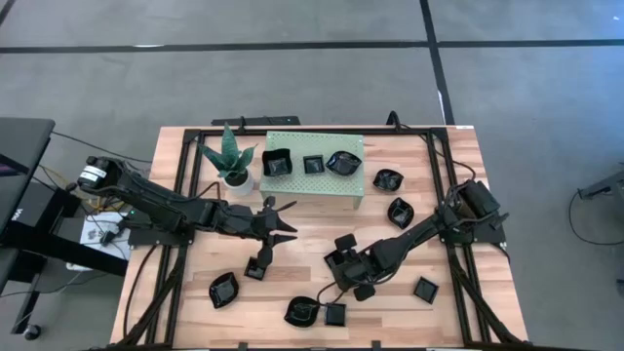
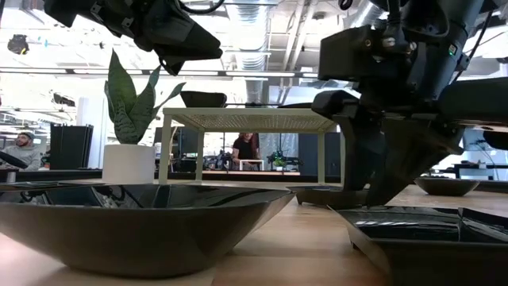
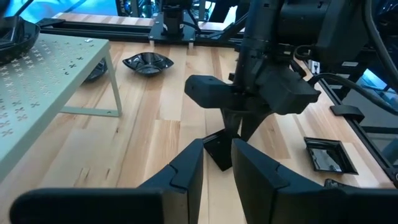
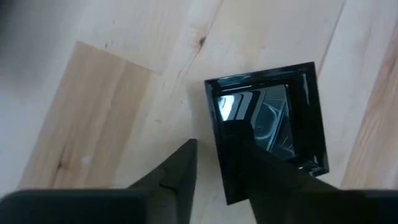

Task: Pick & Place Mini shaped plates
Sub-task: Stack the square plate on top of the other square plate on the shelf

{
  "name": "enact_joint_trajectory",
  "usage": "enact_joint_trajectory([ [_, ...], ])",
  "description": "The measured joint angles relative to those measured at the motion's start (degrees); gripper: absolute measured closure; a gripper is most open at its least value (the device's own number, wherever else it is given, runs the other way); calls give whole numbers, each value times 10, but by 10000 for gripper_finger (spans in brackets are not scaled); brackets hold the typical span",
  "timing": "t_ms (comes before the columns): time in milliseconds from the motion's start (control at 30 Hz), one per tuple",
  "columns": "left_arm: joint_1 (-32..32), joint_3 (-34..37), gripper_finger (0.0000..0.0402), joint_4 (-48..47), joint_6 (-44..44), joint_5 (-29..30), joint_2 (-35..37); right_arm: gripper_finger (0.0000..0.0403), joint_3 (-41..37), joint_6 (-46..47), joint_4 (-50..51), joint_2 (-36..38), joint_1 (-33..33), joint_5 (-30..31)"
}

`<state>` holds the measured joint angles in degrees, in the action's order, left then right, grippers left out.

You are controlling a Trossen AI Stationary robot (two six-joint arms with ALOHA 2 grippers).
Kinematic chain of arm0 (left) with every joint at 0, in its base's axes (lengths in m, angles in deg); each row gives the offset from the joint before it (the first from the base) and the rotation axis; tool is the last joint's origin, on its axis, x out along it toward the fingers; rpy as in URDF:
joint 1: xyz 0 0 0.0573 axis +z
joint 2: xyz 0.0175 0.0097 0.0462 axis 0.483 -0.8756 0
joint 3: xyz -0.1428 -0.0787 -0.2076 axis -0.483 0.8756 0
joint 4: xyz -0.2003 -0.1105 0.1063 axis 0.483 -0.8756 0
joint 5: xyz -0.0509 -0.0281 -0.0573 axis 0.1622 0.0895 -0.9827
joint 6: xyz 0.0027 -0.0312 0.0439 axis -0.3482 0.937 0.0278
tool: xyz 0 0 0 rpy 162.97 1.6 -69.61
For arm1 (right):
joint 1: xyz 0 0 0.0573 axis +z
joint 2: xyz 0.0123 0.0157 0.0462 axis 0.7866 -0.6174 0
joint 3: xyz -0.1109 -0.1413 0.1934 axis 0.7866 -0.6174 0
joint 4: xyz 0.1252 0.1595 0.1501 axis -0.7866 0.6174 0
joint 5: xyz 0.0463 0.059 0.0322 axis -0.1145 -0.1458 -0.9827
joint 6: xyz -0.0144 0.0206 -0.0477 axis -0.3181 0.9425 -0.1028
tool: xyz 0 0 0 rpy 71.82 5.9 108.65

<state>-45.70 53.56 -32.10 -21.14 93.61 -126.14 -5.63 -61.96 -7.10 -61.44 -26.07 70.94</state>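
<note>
Presently, right gripper [image 4: 214, 171] jaws straddle one rim of a glossy black square plate [image 4: 270, 134]. Pale plank counter [image 4: 93, 112]. Left gripper [image 3: 217, 165] jaws slightly apart, empty.

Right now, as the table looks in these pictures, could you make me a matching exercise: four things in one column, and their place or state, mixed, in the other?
Things:
1. plant
2. green stand
3. left gripper
4. right gripper

Place or state:
A. open, holding nothing
B. carries three black plates on top
C. one finger on each side of the rim of a square plate
D. stands in a white pot

Pairs: 1-D, 2-B, 3-A, 4-C
</note>
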Motion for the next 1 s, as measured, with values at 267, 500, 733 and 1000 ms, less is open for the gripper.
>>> enact_joint_trajectory([
  [267, 0, 0, 316, 2, -1, 1, 0, 393, -1, -22, 4, 3, -1, 35],
  [500, 0, 0, 316, 4, -1, 1, 0, 399, 71, -49, 95, 10, -1, 107],
  [733, 0, 0, 316, 8, -1, 1, 0, 397, 161, -107, 180, 10, -2, 299],
  [1000, 0, 0, 316, 12, -1, 1, 0, 396, 238, -181, 202, 10, -51, 437],
])
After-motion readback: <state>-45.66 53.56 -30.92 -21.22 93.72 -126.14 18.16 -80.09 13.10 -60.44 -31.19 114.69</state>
